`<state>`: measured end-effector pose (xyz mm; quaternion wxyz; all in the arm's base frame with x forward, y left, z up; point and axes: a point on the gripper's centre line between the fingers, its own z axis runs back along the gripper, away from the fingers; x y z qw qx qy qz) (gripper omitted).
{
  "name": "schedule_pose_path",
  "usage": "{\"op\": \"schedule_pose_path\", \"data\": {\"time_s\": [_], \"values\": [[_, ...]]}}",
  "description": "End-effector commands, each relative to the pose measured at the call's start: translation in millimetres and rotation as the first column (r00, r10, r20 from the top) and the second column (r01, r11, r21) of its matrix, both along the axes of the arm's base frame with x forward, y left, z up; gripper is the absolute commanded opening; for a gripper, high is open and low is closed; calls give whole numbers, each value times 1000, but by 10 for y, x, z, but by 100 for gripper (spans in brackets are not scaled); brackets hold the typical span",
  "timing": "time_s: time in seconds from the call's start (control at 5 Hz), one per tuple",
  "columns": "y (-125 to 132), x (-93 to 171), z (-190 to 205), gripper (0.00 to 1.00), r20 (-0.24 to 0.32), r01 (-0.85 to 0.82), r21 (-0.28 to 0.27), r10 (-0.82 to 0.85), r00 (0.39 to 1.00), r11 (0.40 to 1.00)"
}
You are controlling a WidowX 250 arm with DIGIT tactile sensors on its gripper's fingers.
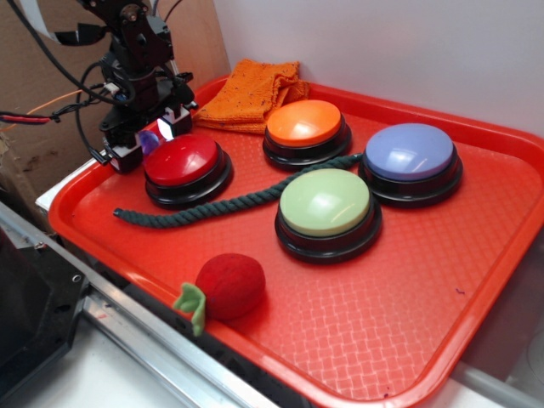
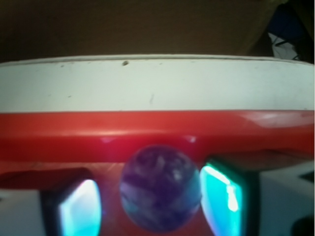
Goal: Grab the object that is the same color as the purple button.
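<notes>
The object, a tiny smooth purple ball (image 1: 150,141), lies on the red tray (image 1: 408,323) at its far left corner, just behind the red button (image 1: 181,159). My gripper (image 1: 150,143) is lowered over it and open, one finger on each side. In the wrist view the ball (image 2: 160,194) sits between the pads. The right pad (image 2: 221,199) is at the ball's edge, while the left pad (image 2: 81,209) stands a small gap away. The purple button (image 1: 410,151), a lavender-blue dome on a black base, stands at the tray's far right.
An orange button (image 1: 304,122) and a green button (image 1: 325,201) stand mid-tray, with a dark green rope (image 1: 229,208) lying between them. A red plush ball with a green leaf (image 1: 229,285) lies near the front edge. An orange cloth (image 1: 251,93) is at the back. The tray rim (image 2: 157,130) rises just beyond the ball.
</notes>
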<state>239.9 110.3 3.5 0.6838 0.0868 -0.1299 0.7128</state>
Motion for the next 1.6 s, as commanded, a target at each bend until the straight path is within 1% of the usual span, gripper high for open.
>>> {"op": "schedule_pose_path", "data": {"time_s": [0.0,0.2,0.4,0.6,0.8,1.0,1.2,1.4], "values": [[38,-124,347,0,38,50,47,-52,998,998],[-127,-90,606,0,21,207,66,-208,978,976],[-401,-41,1003,0,-32,444,18,-443,896,896],[-690,-34,1314,0,-3,651,-56,-652,758,757],[-858,-61,1535,0,62,805,-138,-806,589,577],[-1057,-182,1841,0,102,876,-139,-874,476,461],[-1171,-300,2006,0,123,900,-123,-893,433,419],[-1320,-407,2082,0,122,929,-109,-922,366,354]]}}
